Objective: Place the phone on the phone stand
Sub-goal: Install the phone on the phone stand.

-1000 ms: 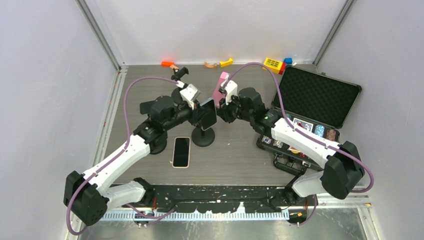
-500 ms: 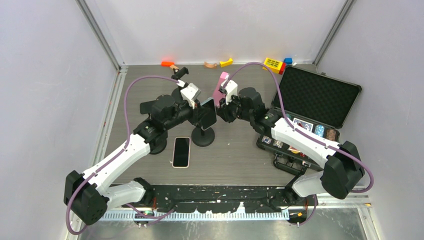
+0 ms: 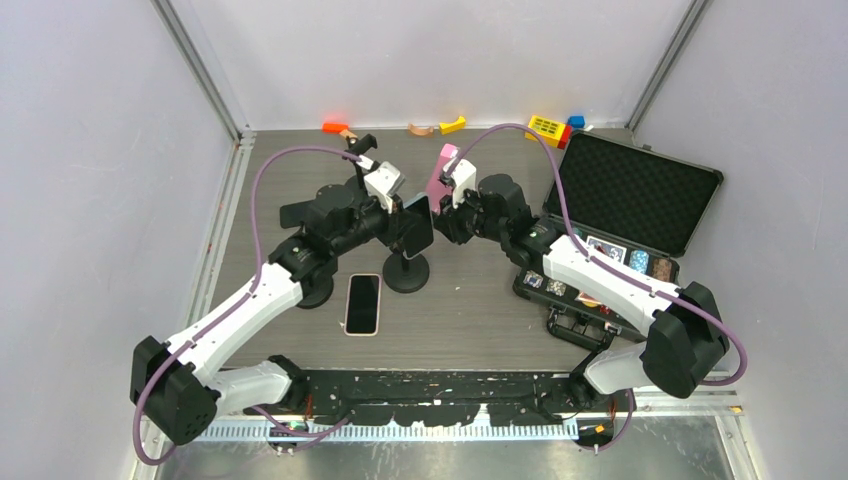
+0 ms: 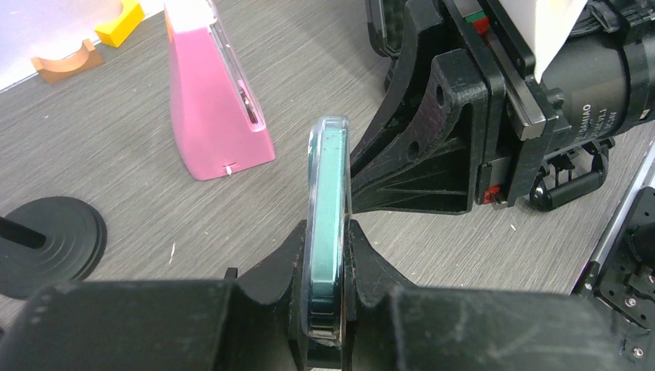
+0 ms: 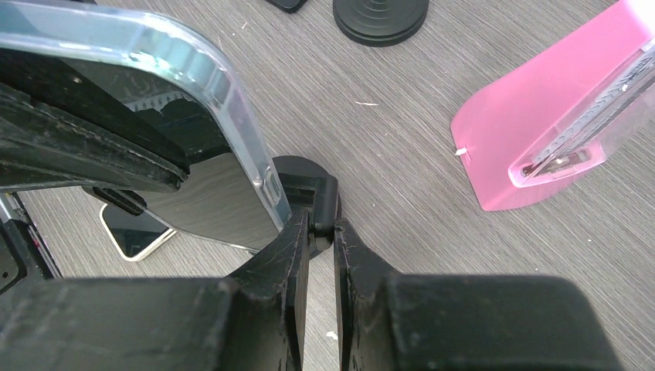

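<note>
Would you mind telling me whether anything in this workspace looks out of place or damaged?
Nothing looks spilled or damaged. One oddity: a second phone lies flat, screen up, on the table beside the black stand base, while the left gripper holds a teal phone on edge.

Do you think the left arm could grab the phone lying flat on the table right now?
Probably not: the left pincer is busy, shut on the teal phone. The flat phone lies uncovered close by.
</note>
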Robot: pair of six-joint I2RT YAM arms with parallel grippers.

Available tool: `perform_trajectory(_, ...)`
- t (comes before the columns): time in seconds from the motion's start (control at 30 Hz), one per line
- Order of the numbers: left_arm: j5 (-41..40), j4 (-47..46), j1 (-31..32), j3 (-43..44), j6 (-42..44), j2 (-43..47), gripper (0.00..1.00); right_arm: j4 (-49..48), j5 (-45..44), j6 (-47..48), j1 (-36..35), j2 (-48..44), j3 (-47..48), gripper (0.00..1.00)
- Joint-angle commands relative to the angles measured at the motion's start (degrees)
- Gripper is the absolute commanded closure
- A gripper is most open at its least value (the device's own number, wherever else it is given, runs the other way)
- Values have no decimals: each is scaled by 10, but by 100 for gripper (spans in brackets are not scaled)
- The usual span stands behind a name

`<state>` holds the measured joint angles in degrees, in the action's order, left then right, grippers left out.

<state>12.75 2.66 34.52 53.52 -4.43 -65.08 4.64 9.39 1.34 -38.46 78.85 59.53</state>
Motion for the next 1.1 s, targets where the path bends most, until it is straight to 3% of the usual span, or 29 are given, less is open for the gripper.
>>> perform_trajectory(0.0, -313, 238, -60, -21, 111, -13, 100, 66, -160, 25, 80, -38, -11, 100)
perform_trajectory(0.43, -322, 244, -60, -23, 111, -10, 100, 64, -135, 26, 80, -52, -21, 100)
perform_trajectory(0.7, -260, 224, -58, -34, 108, -3, 100, 63, -33, 22, 78, -53, -20, 100)
perform_trajectory(1.07, -269, 217, -49, -26, 118, -16, 100, 95, -47, 18, 57, -22, 24, 99)
